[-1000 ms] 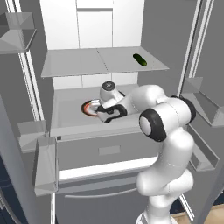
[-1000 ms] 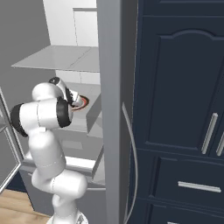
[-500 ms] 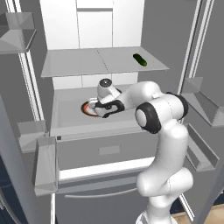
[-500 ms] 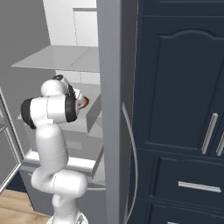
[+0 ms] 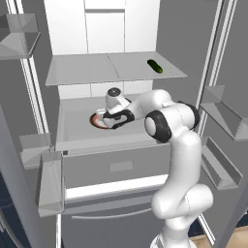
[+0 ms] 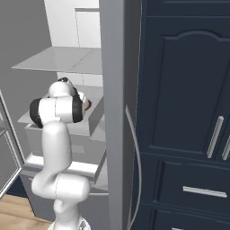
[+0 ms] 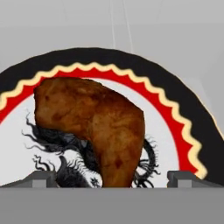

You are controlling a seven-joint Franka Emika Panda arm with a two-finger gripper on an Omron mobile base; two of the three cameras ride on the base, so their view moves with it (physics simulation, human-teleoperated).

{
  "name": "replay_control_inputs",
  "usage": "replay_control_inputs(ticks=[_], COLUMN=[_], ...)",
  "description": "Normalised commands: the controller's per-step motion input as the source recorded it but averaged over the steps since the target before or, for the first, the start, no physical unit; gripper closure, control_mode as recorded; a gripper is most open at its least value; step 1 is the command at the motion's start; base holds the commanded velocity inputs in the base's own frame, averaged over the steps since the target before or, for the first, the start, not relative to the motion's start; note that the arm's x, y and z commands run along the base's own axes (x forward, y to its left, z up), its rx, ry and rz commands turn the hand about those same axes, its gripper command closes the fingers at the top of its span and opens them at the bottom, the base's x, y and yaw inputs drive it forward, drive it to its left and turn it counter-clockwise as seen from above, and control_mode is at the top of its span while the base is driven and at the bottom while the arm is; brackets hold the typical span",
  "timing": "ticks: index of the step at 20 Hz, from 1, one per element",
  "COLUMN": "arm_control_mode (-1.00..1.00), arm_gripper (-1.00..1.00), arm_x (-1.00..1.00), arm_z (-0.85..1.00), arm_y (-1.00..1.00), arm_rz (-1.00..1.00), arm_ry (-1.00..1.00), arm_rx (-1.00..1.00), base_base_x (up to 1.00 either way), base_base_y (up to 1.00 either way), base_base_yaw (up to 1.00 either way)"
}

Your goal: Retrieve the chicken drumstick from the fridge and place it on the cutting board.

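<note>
The chicken drumstick [image 7: 96, 127] is a reddish-brown lumpy piece lying on a round plate [image 7: 183, 127] with a black and red rim. In the hand view it is very close, its narrow end reaching down between my two fingertips [image 7: 43, 178]. My gripper [image 7: 116, 180] is open, one finger on each side of that end, not closed on it. In the left base view my gripper [image 5: 110, 117] hangs low over the plate [image 5: 93, 119] on the fridge's middle shelf [image 5: 77, 131], and the hand hides the drumstick. The cutting board is out of view.
A small dark green vegetable [image 5: 155, 66] lies on the upper shelf at the right. A wide drawer [image 5: 121, 167] sits below the plate's shelf, door bins [image 5: 223, 116] stand to the right, and dark blue cabinets [image 6: 188, 112] flank the fridge.
My hand has moved a little left and deeper into the fridge, down over the plate. The plate and the green vegetable have stayed put.
</note>
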Motion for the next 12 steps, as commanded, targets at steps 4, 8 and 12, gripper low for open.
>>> replay_control_inputs(ticks=[4, 8, 12], arm_control_mode=[-1.0, -1.0, -1.0], arm_gripper=[-1.0, -1.0, -1.0], arm_x=[0.03, 0.01, 0.0], arm_z=[-0.36, -0.31, -0.14], arm_y=[0.0, 0.0, 0.0], arm_rz=[-0.06, -0.04, 0.0], arm_ry=[0.09, 0.02, 0.0], arm_rx=[0.0, 0.0, 0.0], base_base_x=[0.0, 0.0, 0.0], base_base_y=[0.0, 0.0, 0.0], base_base_yaw=[0.0, 0.0, 0.0])
